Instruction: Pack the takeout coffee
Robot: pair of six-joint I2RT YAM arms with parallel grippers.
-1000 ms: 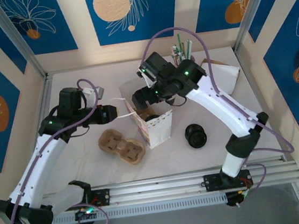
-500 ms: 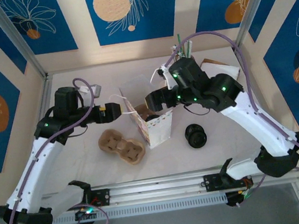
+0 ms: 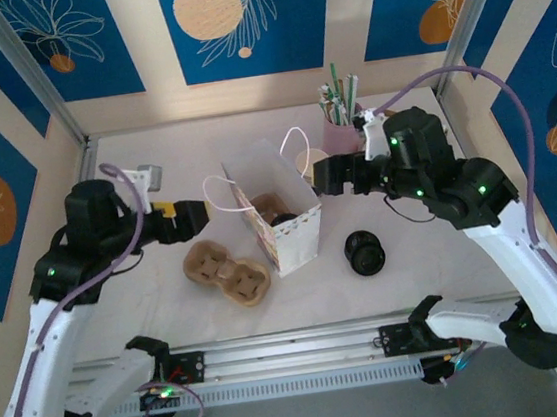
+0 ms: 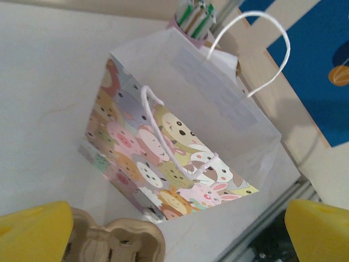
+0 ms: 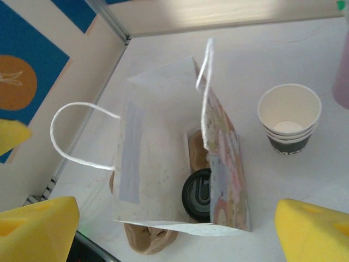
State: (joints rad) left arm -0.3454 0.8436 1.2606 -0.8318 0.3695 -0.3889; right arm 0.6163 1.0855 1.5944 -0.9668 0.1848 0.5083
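The takeout coffee stands inside the animal-print paper bag (image 3: 297, 237); its round black lid (image 5: 199, 194) shows at the bag's bottom, with brown cardboard beside it. The cup's body is hidden by the bag wall. My right gripper (image 3: 327, 176) hangs open above and behind the bag's right side, nothing between its yellow fingers (image 5: 313, 229). My left gripper (image 3: 187, 219) is open to the left of the bag (image 4: 163, 158), clear of its white cord handle (image 4: 163, 136). From the right wrist, the bag (image 5: 158, 164) is seen open from above.
A stack of lidless cups (image 5: 289, 117) stands behind the bag on the right. A cardboard cup carrier (image 3: 227, 272) lies left of the bag, loose black lids (image 3: 366, 252) on its right. A pink holder of straws (image 3: 342, 121) is at the back.
My right gripper has lifted out of the bag and swung back to the right. My left gripper has drawn back leftward from the bag's handle.
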